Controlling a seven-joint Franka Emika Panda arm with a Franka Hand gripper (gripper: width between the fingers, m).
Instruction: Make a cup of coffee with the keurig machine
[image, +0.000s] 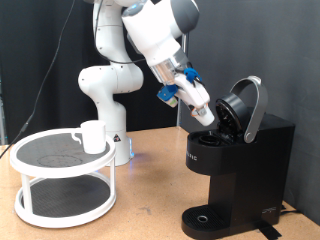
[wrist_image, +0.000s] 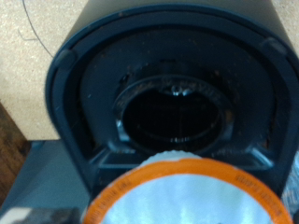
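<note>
The black keurig machine stands at the exterior view's right with its domed lid hinged open. My gripper reaches down at a slant toward the opening under the lid. In the wrist view the round, empty pod chamber of the machine lies straight ahead. A pod with a white foil top and orange rim sits close to the camera between my fingers, just short of the chamber. The white cup stands on a white round stand at the exterior view's left, far from the gripper.
The white two-tier round stand fills the exterior view's lower left of the wooden table. The arm's white base stands behind it. A black curtain hangs at the back. The machine's round drip base holds nothing.
</note>
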